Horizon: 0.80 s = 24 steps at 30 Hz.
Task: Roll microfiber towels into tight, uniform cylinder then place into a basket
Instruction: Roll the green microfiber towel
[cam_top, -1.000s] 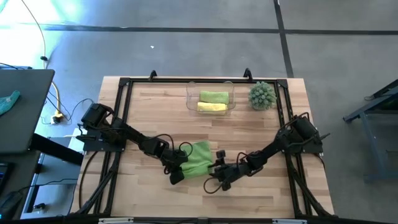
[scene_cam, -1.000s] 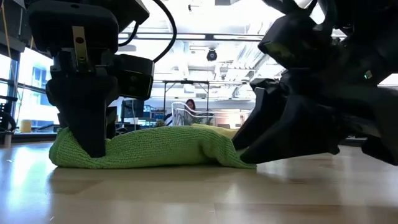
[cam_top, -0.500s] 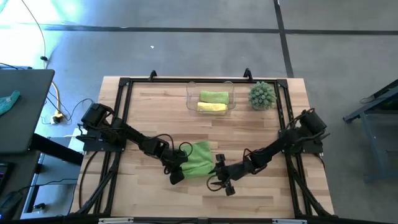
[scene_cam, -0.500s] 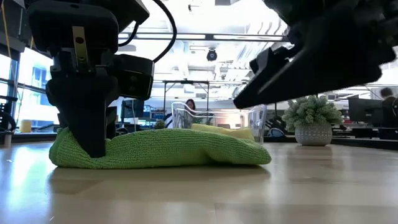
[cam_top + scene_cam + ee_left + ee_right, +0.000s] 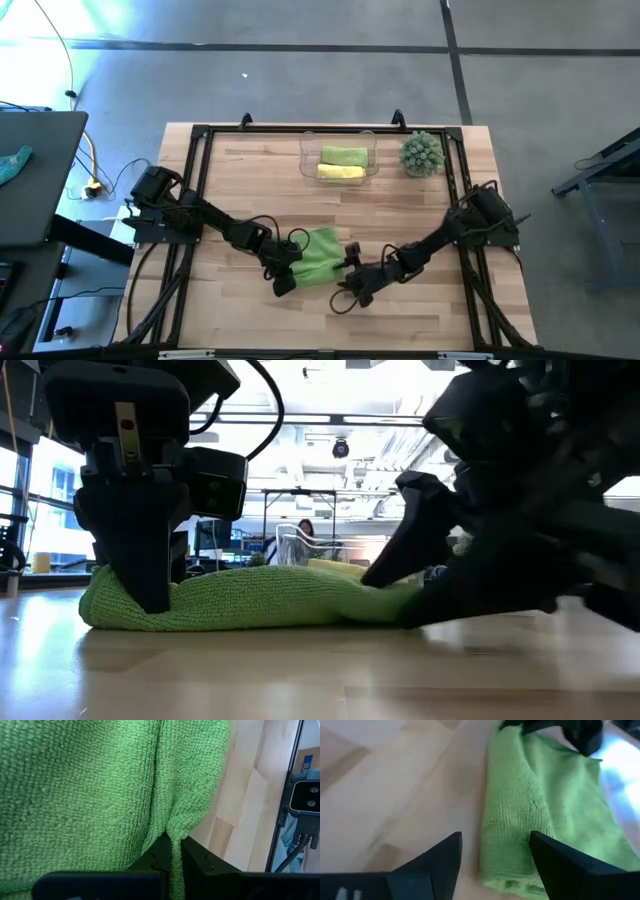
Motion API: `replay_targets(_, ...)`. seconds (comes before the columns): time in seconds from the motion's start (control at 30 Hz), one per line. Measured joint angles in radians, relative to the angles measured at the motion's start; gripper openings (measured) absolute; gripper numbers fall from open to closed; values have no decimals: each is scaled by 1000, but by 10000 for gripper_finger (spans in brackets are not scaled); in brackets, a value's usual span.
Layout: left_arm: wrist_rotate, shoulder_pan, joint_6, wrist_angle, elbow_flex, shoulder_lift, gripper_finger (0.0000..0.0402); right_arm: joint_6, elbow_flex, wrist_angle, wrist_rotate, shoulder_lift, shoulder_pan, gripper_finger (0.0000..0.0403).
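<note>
A lime green towel (image 5: 320,253) lies loosely folded on the table's near middle, and it also shows in the low view (image 5: 260,595). My left gripper (image 5: 283,272) is shut on its left near edge. My right gripper (image 5: 350,282) is open at the towel's right end (image 5: 520,845), with one finger on either side of that end; I cannot tell whether it touches. The clear basket (image 5: 308,160) stands at the far middle and holds a lime green roll (image 5: 343,155) and a yellow roll (image 5: 340,172). My left gripper pinches a raised fold of the towel's edge (image 5: 172,832) between its two fingers (image 5: 197,855). The fingers come from above, pointing down (image 5: 150,575). The rest of the towel lies slack on the table.
A spiky green plant (image 5: 421,153) in a pot stands right of the basket. A black frame (image 5: 200,135) runs around the table's edge. A small teal cloth (image 5: 15,160) lies on a side desk at the left. Bare wood shows between the towel and the basket.
My right gripper has lifted off the towel's right end and drawn back toward the table's near right. It has then come back down to that end. The towel's right end sprang up rounded while the gripper was away.
</note>
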Motion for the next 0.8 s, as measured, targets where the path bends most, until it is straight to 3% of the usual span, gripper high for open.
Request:
replay_targets(0.23,0,0,7,0,0,0,12,18,0,-14,15,0,-11,227)
replay_targets(0.47,0,-2,-9,4,0,0,12,189,5,-93,-52,-6,-53,218)
replay_targets(0.6,46,-2,-29,51,0,4,13,318,7,-150,-108,-7,-70,181)
replay_targets(0.8,57,-10,-45,108,-1,8,39,514,7,-194,-174,-8,-96,92)
